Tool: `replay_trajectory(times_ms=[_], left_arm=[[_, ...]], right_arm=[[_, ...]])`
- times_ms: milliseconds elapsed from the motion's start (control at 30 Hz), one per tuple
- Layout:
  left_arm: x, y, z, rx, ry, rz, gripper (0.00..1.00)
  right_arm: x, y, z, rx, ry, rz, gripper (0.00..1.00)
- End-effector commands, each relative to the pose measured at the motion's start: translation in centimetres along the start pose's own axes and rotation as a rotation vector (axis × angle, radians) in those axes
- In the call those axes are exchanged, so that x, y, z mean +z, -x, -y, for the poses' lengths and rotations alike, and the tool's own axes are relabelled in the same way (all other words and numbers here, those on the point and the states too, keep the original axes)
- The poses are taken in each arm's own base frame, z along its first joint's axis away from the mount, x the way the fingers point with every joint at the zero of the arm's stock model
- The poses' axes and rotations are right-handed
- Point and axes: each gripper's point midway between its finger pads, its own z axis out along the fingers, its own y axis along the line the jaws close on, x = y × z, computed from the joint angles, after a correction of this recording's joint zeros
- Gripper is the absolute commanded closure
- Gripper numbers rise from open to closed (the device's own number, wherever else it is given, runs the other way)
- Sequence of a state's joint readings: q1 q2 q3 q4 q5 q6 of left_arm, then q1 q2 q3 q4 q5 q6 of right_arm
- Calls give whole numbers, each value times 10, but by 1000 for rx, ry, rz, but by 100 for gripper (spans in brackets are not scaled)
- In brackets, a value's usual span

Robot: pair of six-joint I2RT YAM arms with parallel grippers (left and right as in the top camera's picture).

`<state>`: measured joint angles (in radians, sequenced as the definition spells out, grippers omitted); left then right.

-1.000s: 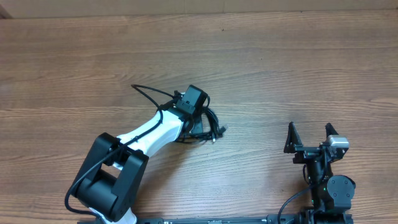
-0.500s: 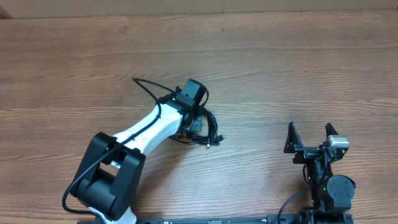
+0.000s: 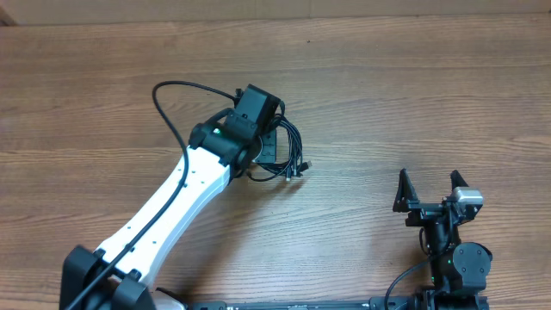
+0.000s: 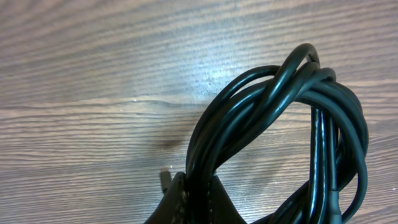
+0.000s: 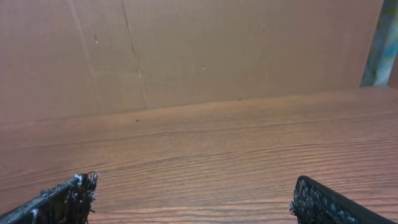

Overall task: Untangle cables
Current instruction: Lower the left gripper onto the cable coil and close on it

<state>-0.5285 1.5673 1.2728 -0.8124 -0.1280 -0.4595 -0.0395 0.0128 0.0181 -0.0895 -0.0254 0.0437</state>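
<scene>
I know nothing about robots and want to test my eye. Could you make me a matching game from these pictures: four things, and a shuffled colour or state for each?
Things:
1. cables
2. left jaws
3. right jaws
4. table

Colours or states:
A. spread wide, holding nothing
B. brown wood grain
C. black, looped into one bundle
D. shut on the bundle

Pairs: 1-C; 2-D; 3-A; 4-B

The black cables point(image 3: 291, 157) are wound into one tight, glossy bundle held above the wooden table point(image 3: 387, 77). Small plug ends point(image 3: 303, 165) stick out rightward.
</scene>
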Motion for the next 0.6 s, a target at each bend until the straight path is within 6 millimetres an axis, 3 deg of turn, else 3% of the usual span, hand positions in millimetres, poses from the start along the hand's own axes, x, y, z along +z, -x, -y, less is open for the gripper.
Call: replay_trajectory(times_ms=[0, 367, 567], left_arm=[[-30, 21, -3, 17, -9, 100, 96], [-78, 24, -7, 162, -39, 193, 96], [-85, 12, -14, 182, -25, 158, 96]], right_arm=[[0, -1, 2, -8, -10, 7, 0], [0, -1, 2, -8, -10, 7, 0], [0, -1, 2, -8, -10, 7, 0]])
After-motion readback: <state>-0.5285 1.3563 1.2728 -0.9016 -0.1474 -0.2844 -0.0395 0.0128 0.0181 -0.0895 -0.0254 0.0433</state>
